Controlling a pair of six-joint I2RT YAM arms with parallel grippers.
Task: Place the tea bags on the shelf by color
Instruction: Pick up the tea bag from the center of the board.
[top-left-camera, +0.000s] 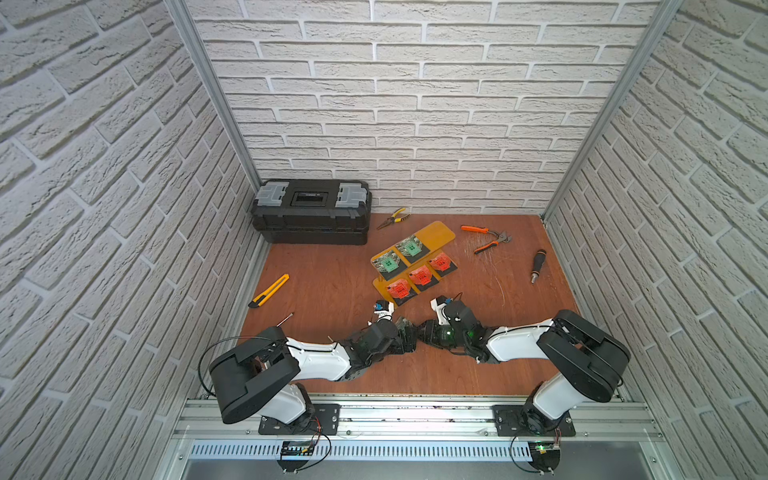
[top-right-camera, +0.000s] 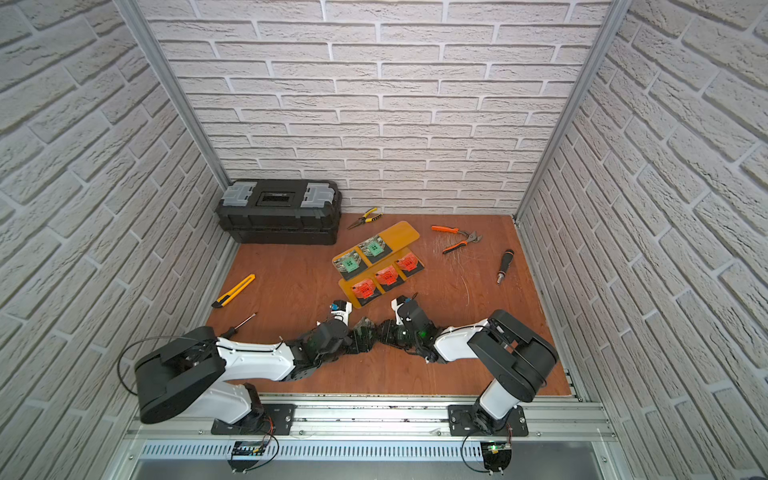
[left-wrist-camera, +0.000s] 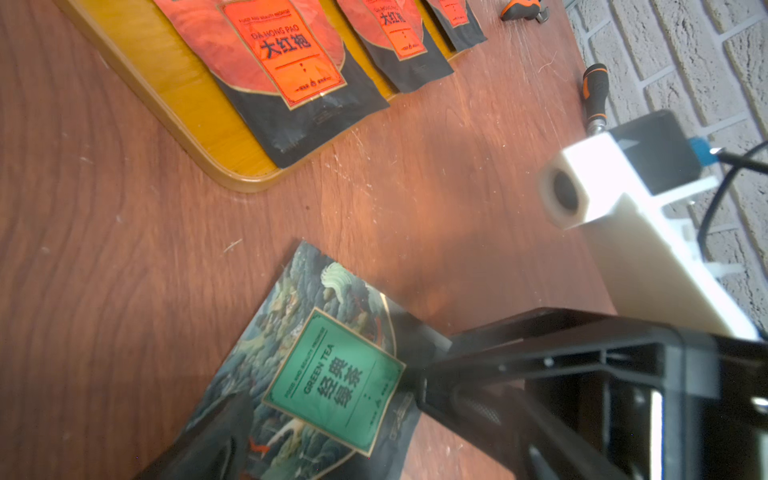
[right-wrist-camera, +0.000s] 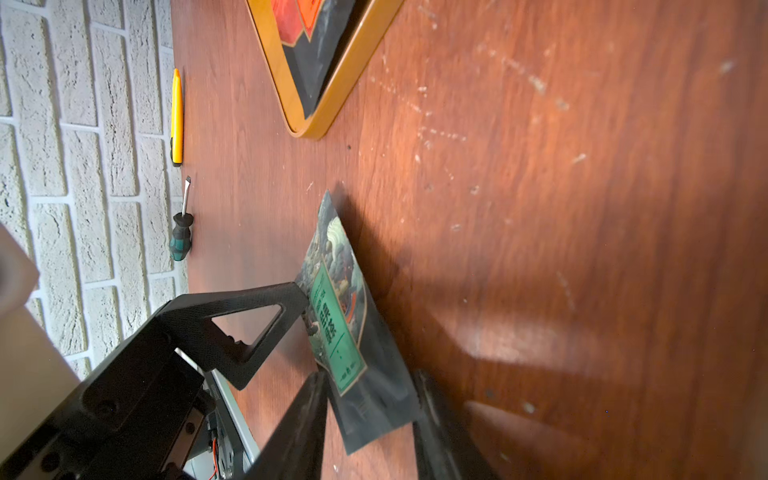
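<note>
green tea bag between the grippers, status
Left gripper open. Right gripper straddles green tea bag, grip unclear. Bag tilted, short of shelf. Nothing in between.

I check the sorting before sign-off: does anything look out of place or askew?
One green bag is off the shelf: it tilts up in front of it, between the right tool's jaws. The other two green bags lie flat on the upper plate, the three red ones on the lower.
</note>
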